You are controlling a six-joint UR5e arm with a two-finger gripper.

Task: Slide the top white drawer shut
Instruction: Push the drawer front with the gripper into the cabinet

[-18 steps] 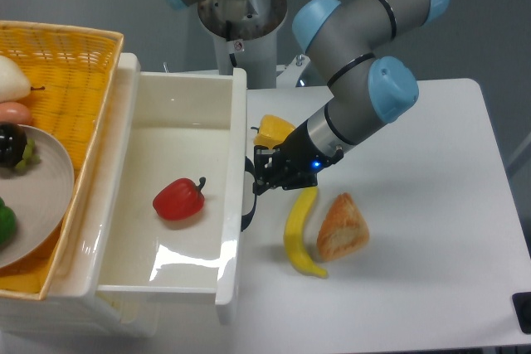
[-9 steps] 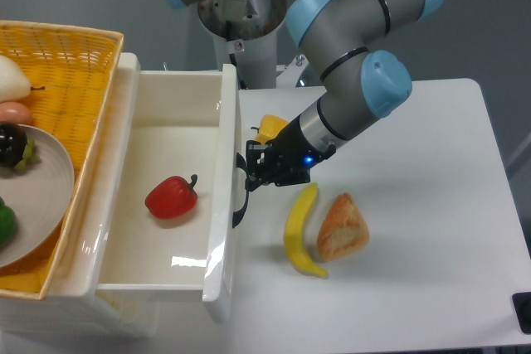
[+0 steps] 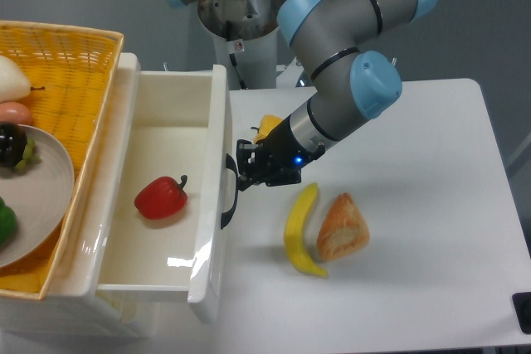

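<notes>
The hand was pressed against the front panel of the top white drawer, right at its curved black handle. Its fingers sat so close to the handle and panel that I could not tell how far apart they were, or whether they gripped the handle or only pushed on it.

Over the last second the front panel had moved steadily away from the arm's side, toward the yellow woven basket, and the hand had followed it the whole way. The red pepper inside the drawer, just beyond the panel from the hand, had travelled along with the tray. The banana and the piece of bread, both lying on the bench just behind and below the hand, had not shifted, and neither had the yellow pepper partly hidden by the wrist.

So the closing push was clearly under way and working. Judging by how much of the white tray still stood out from the cabinet, with its whole interior and the pepper exposed, a good deal of travel remained. The push would likely need to stay square to the panel, since the drawer looked free to skew.
</notes>
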